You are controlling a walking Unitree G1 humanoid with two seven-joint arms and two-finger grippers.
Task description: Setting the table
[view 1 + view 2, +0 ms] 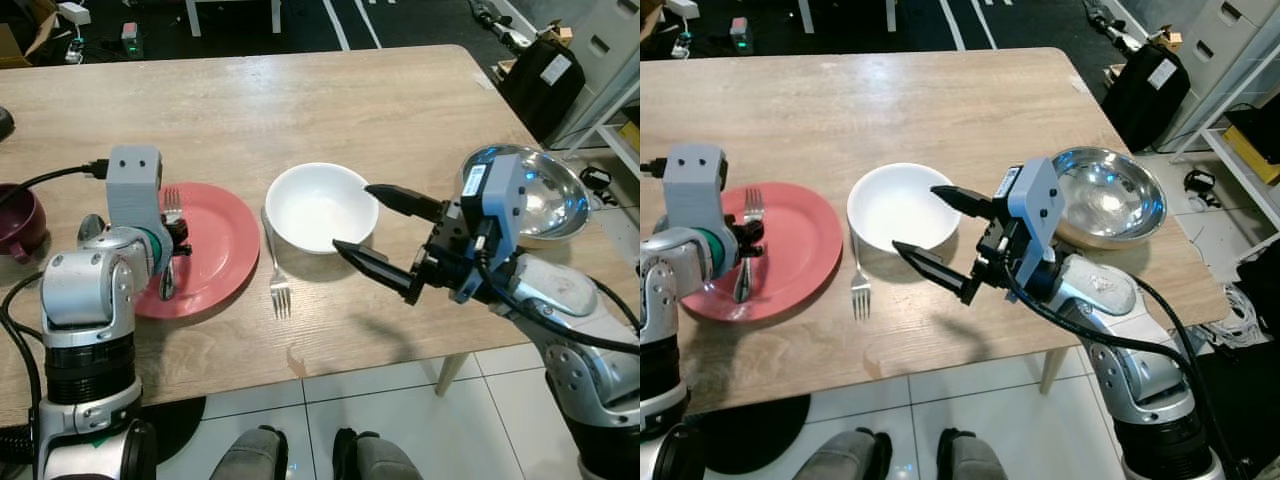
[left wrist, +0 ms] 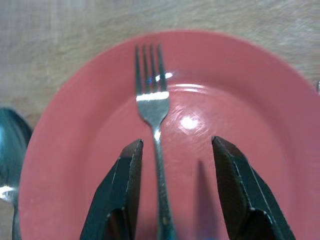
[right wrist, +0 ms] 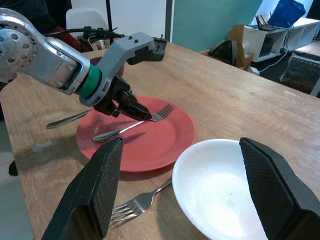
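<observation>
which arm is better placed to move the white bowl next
The right. The right gripper hangs open beside the white bowl, fingers pointing at its near rim. The left gripper is over the red plate, open astride a fork lying there, further from the bowl.

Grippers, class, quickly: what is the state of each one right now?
Left gripper: open, fingers either side of the fork lying on the red plate, not gripping it.
Right gripper: open, holding nothing, beside the white bowl.

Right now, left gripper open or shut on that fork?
Open. The left gripper's fingers straddle the fork on the red plate, with gaps on both sides.
</observation>
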